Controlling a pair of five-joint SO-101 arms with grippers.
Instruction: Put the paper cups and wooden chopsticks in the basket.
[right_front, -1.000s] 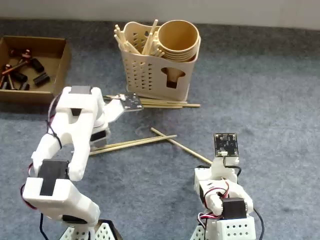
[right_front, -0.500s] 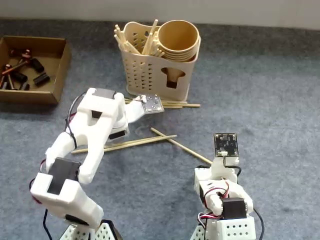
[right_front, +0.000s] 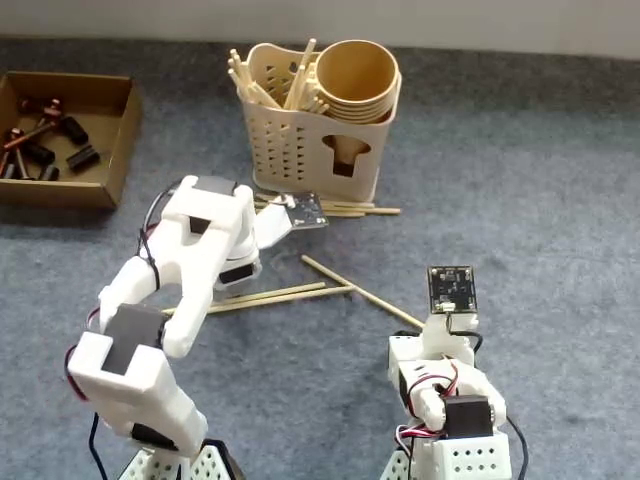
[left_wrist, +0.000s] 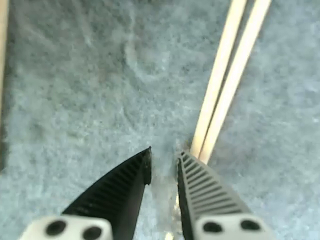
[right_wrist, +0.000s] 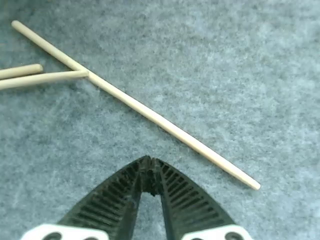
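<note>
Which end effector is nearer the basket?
Left. The left end effector is at the chopsticks beside the basket; the right end effector is farther back, by the lone chopstick.

- No legible text, label, brand, number or sign was recorded in any view.
- The basket (right_front: 318, 130) bore no readable marking.
- Any print on the camera board (right_front: 451, 289) was too small to read.

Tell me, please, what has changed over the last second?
The left arm swung rightward, toward the foot of the basket. The chopstick pair on the carpet shifted, its right end sliding nearer the robot. No grasp or release shows. The right gripper, basket and single chopstick stayed put.
</note>
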